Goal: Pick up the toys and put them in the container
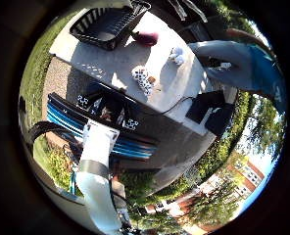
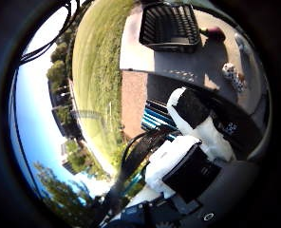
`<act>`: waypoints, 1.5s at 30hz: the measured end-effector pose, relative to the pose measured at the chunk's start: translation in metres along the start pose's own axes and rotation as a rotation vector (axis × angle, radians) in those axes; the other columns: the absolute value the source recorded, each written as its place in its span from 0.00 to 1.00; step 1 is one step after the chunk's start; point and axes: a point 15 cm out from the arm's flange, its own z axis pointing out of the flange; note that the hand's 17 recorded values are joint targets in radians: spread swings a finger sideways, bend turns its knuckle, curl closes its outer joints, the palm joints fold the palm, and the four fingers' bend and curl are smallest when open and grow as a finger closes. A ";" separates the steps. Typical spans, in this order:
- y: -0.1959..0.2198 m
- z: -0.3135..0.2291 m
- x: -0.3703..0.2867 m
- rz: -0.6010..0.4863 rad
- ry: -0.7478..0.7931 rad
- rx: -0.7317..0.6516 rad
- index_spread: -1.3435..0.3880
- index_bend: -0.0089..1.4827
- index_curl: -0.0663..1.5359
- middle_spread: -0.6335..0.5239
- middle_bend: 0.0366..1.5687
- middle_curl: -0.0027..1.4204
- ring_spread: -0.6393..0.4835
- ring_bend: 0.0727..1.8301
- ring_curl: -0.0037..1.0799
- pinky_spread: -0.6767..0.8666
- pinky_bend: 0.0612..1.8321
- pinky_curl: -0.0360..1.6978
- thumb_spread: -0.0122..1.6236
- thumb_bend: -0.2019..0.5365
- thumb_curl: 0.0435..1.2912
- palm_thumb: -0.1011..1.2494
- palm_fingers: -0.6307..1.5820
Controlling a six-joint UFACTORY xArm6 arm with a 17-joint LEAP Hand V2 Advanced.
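Hand [image 2: 192,142] well above the tabletop [image 1: 120,63] and holding nothing; its white and black parts fill the near side of the thumb side palm view. What shows of the fingers [image 2: 190,111] reaches out fairly straight, not wrapped round any object, so I read it as open. White arm segment [image 1: 98,171] visible in the little finger side view.

Tabletop is pale, outdoors, in strong sun with hard shadows. Black slatted container [image 1: 108,24] sits at one corner of the tabletop, nothing visible inside it from these angles.

Toys, all lying on the tabletop and outside the container:
- dark red soft toy [image 1: 146,37], just beside the container's rim; whether it touches cannot be told
- white toy with black spots [image 1: 142,78], near the middle of the tabletop, well apart from the container, with a small brownish piece [image 1: 151,79] just beside it
- small white plush toy [image 1: 177,55], toward the far edge, between the spotted one and a person's legs

A person in grey-blue trousers and a blue top stands beside the tabletop edge close to the white plush toy; contact not discernible.

Beside the tabletop: black equipment with white square markers [image 1: 106,107] over blue slats [image 1: 101,132]. Grass [image 2: 98,71] and a paved strip [image 2: 131,99] around; trees and buildings beyond
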 end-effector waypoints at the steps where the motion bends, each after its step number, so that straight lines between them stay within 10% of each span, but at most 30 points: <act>1: -0.008 -0.011 0.012 0.028 0.009 0.024 0.64 0.15 0.28 0.59 0.08 0.20 0.80 0.09 0.30 0.70 0.19 0.14 0.81 0.26 0.22 0.55 0.40; 19: -0.077 -0.083 0.293 0.537 -0.014 0.199 0.69 0.10 0.22 0.57 0.10 0.23 0.80 0.15 0.32 0.70 0.25 0.15 0.78 0.24 0.24 0.58 0.41; 45: -0.246 0.235 0.424 0.508 0.057 0.231 0.75 0.11 0.19 0.61 0.12 0.26 0.82 0.18 0.32 0.72 0.27 0.13 0.70 0.23 0.24 0.44 0.40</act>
